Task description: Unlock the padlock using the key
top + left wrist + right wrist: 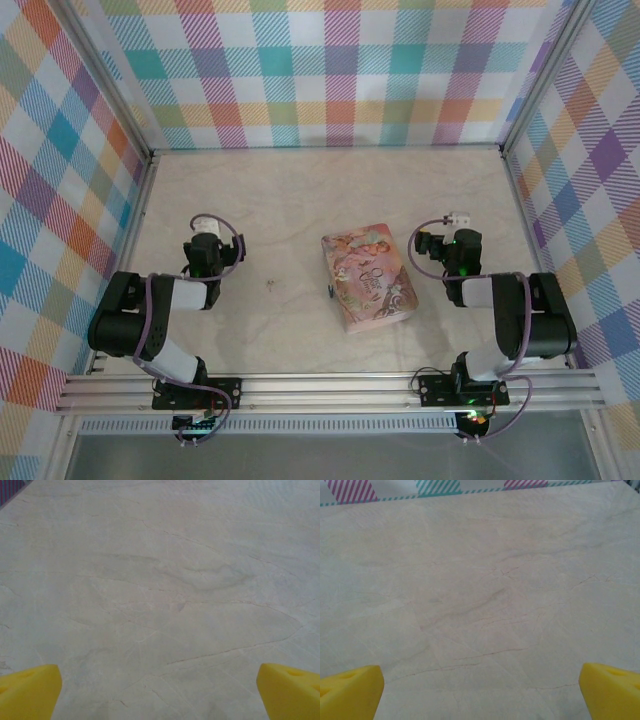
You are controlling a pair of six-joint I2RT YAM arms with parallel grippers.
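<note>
Marbled beige tabletop bears a rectangular pink tin, padlock beside.

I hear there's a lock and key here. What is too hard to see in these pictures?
- Top view: the padlock, a dark speck beside the pink tin, is too small to tell locked or open.
- Top view: the key, a tiny mark further left, has no readable shape.
- Wrist views: the left gripper and right gripper, both open, are mostly cut off by the bottom edge.
</note>
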